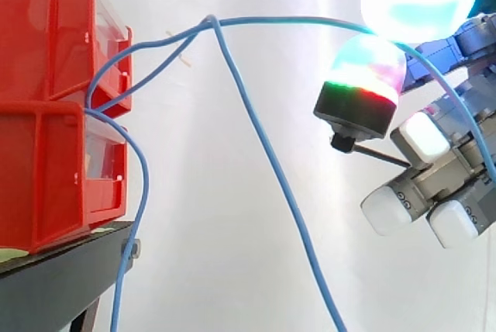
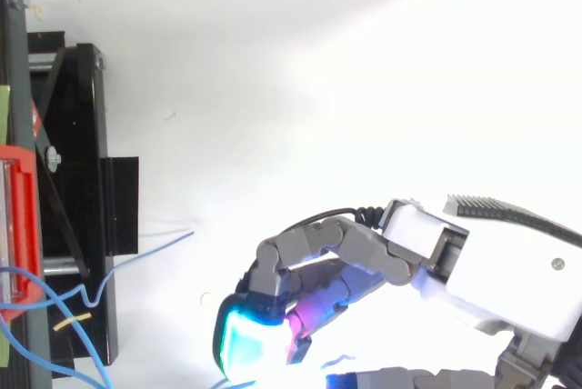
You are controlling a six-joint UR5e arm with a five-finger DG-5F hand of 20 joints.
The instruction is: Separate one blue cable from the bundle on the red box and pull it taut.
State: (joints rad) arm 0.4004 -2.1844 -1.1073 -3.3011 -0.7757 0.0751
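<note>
Sagging blue cables (image 1: 211, 20) span red bins (image 1: 43, 53) to hand (image 1: 442, 181).

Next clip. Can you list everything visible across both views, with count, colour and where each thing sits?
bins: two, red, stacked at the left of the side view, on the stand.
stand: one, black, under the bins.
cables: several strands (exact count unclear), blue, coming out of the bins; one hangs beside the stand, one drops mid-view, one arcs right to the hand.
curtain: one, white, behind everything.
hand: one, grey and white, at the right of the side view.
</note>
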